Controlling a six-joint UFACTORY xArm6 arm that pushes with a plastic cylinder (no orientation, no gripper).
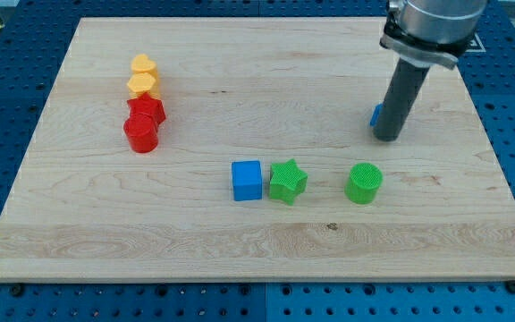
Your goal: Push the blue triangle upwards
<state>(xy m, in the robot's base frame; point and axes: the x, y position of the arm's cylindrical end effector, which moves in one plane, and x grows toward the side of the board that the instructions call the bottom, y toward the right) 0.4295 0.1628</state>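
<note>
The blue triangle [376, 114] is mostly hidden behind my rod at the view's right; only a small blue sliver shows on the rod's left side. My tip [386, 136] rests on the wooden board [240, 250], directly in front of and touching or nearly touching the triangle, on its lower right side.
A blue cube [247, 180], a green star [287, 182] and a green cylinder [364, 182] lie in a row below the tip. At the view's left two yellow blocks [142, 76], a red block [147, 111] and a red cylinder [140, 133] stand in a column.
</note>
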